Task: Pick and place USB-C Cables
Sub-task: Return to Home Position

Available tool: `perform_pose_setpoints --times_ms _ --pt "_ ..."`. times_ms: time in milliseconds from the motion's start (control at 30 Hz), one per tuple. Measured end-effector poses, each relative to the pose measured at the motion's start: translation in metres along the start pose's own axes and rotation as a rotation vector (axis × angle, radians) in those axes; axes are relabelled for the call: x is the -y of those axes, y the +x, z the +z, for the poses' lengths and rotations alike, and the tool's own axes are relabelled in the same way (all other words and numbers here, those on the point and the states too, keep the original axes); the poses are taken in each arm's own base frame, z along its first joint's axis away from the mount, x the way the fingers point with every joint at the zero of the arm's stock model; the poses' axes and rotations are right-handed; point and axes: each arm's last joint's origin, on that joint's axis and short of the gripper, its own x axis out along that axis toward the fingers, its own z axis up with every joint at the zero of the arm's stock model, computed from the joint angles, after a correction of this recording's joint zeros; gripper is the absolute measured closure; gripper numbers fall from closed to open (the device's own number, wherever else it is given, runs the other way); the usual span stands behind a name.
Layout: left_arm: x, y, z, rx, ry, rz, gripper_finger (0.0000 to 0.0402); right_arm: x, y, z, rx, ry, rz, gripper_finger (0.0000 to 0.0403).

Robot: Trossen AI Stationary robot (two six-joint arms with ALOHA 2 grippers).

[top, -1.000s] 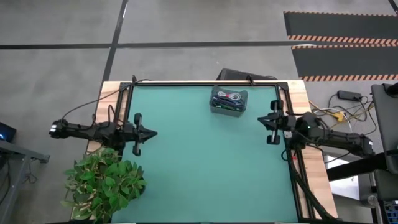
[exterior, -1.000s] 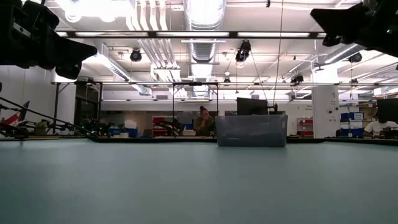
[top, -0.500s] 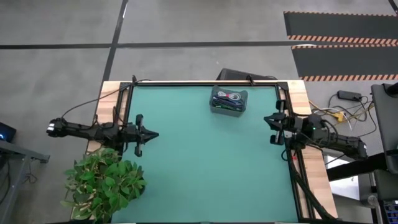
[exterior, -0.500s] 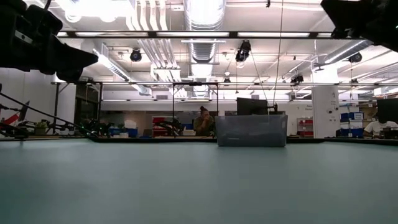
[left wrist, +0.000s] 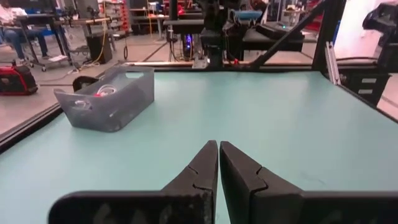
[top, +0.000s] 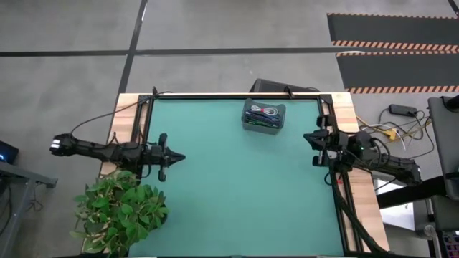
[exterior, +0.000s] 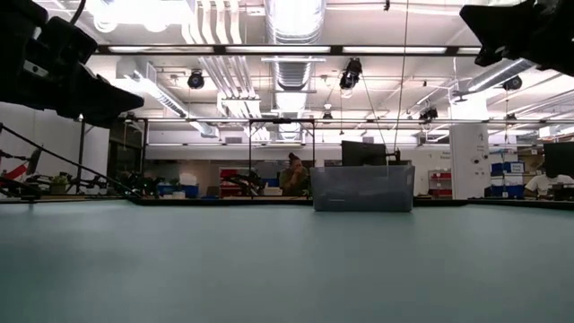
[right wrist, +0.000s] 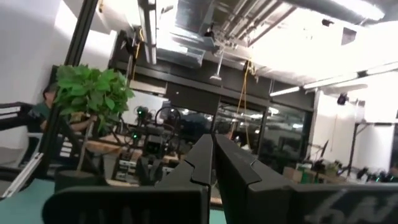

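At the desk's left edge, just above a leafy potted plant, the left end effector hovers over the teal desk, pointing toward the middle. The left wrist view shows its two fingers pressed together with nothing between them. Toward the far edge, a little right of centre, stands a grey translucent bin. The USB-C Cables lie bundled inside it, a white one with a red mark showing among darker ones. Well apart from the bin, at the right edge, the right end effector hangs raised over the desk's border. Its fingers are likewise closed on nothing and aimed across toward the plant.
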Motion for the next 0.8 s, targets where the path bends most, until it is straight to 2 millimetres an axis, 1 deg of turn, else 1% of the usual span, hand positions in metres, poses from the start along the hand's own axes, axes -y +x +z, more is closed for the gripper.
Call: perform_pose_setpoints --times_ms 367,800 --pt "0.0006 0.0029 -0.0040 -0.047 0.011 0.001 0.0401 -0.0003 0.0030 -0.0062 -0.055 0.022 0.009 0.0394" --pt "0.0011 0.0053 -0.0078 -0.091 0.021 0.002 0.0401 -0.0003 0.0030 -0.0062 -0.055 0.022 0.008 0.0394"
